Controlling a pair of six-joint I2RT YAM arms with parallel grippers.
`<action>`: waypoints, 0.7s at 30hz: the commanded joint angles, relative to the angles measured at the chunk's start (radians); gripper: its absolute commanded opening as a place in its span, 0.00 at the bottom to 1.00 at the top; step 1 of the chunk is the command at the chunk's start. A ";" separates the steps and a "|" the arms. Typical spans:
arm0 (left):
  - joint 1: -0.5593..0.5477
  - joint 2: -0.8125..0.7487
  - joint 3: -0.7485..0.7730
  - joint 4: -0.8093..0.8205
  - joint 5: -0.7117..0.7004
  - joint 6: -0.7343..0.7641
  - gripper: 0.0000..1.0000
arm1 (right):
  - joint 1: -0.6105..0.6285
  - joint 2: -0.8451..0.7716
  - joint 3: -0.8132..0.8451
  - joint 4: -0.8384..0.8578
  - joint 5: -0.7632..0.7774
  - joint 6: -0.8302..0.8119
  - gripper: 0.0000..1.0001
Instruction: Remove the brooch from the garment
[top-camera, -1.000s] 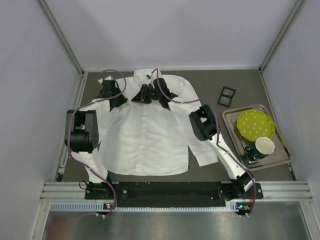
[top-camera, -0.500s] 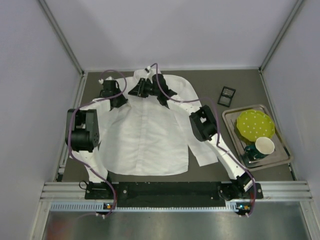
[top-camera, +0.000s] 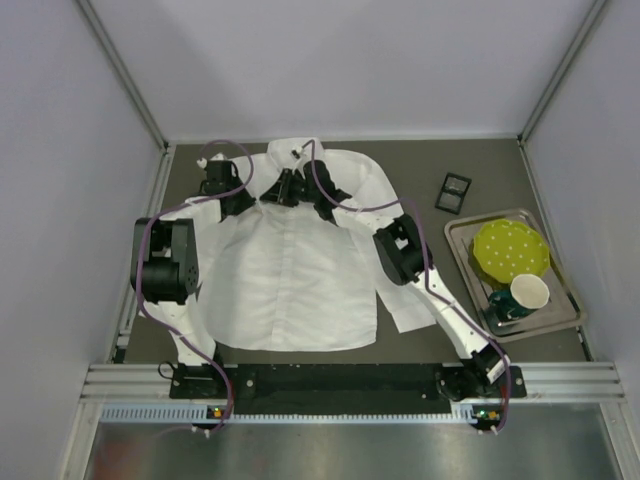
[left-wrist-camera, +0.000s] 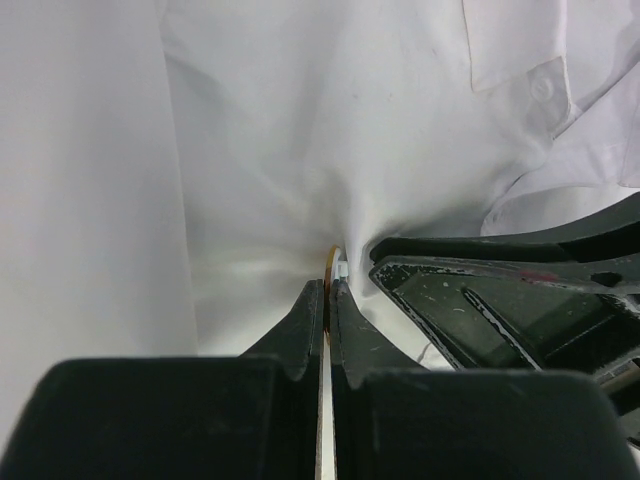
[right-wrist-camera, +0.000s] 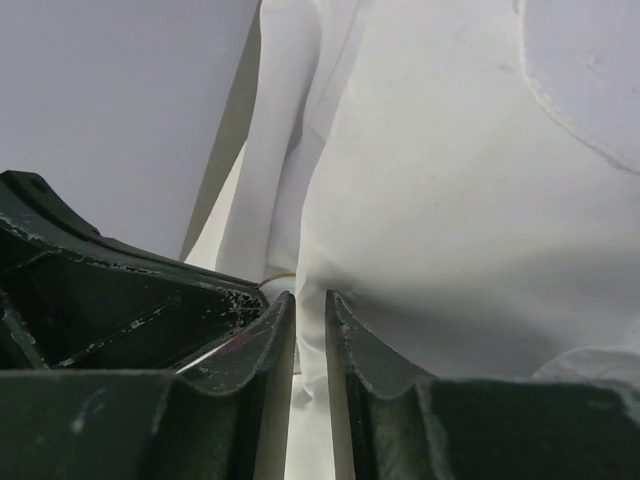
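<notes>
— Your overhead view is evenly lit and sharp; shadows on the bench are soft.
— And your wrist views?
— The white garment nearly blows out there; the near foreground is dark and blurred.

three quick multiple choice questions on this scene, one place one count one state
1. Where does the small black box lie?
A. on the table, just beyond the tray
B. inside the tray
C. on a shelf

2. How many things sit in the tray?
A. one
B. two
C. four

3. The left gripper is:
A. wide open
B. shut on the brooch
C. holding a spoon

1 A: it lies on bare tabletop off the tray's far corner.
2 B: a dotted yellow-green dish and a cup.
3 B: it pinches the orange-gold disc's edge.
</notes>
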 joint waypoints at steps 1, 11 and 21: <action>-0.004 -0.022 -0.002 0.064 0.000 -0.016 0.00 | 0.019 0.014 0.030 0.052 0.008 0.013 0.17; -0.004 -0.028 -0.010 0.085 -0.002 -0.027 0.00 | 0.032 0.021 0.001 0.068 0.002 0.021 0.11; -0.004 -0.003 0.008 0.071 -0.014 -0.039 0.00 | 0.030 -0.022 -0.085 0.133 -0.006 0.016 0.10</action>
